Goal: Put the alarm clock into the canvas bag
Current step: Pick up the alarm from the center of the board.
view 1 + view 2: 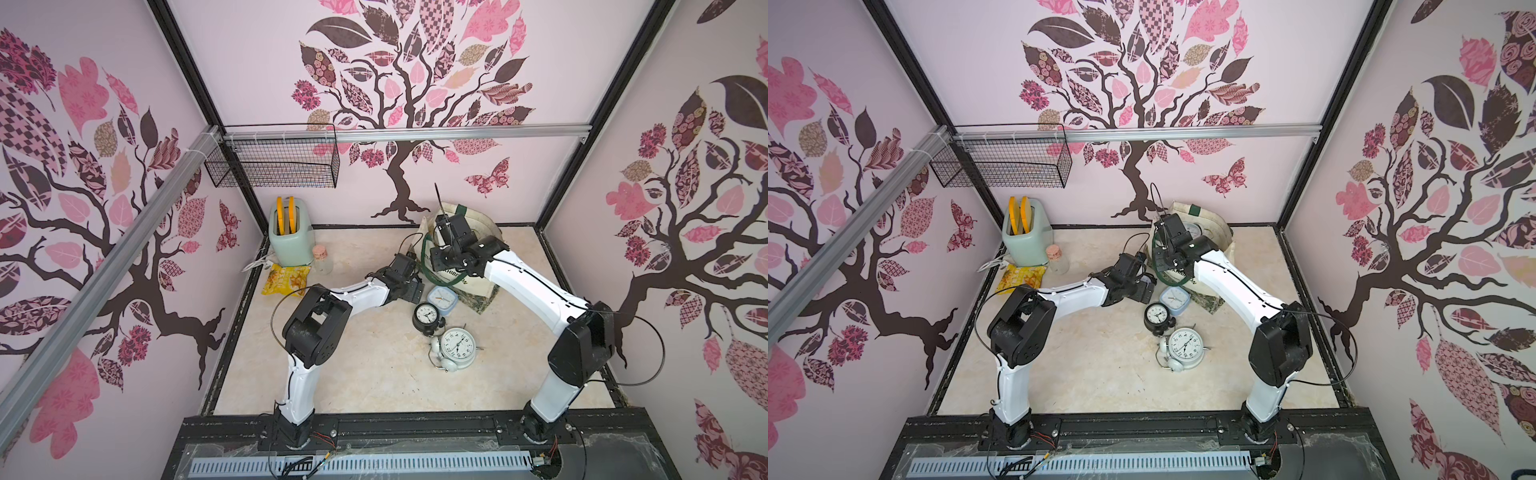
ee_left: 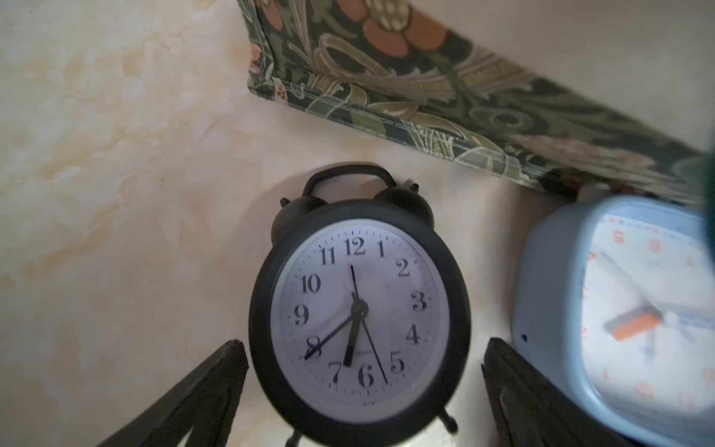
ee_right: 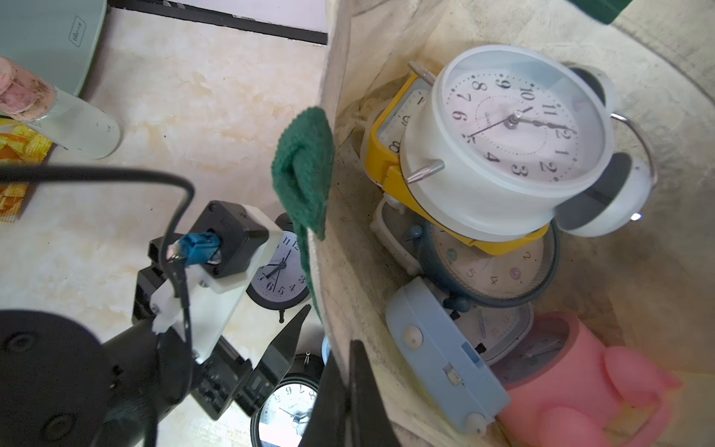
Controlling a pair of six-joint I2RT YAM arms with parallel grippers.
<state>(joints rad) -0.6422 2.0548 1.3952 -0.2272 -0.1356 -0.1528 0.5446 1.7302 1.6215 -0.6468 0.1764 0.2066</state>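
So the left tool (image 2: pixel 363 344) is spread wide with a finger either side of the black alarm clock (image 2: pixel 360 309). The clock sits on the worktop (image 2: pixel 116 193) just outside the canvas bag (image 2: pixel 425 96) — not gripped yet. The right tool (image 3: pixel 346 371) is pinched shut on the bag's rim, holding the mouth open.

My worry: one finger is just beside the blue clock (image 2: pixel 619 309), so closing or lifting could shove it. The round case could also squirt out of a flat pinch. And the bag's already piled with clocks, with a green strap (image 3: pixel 305 174) dangling at the mouth — easy snag, I reckon.
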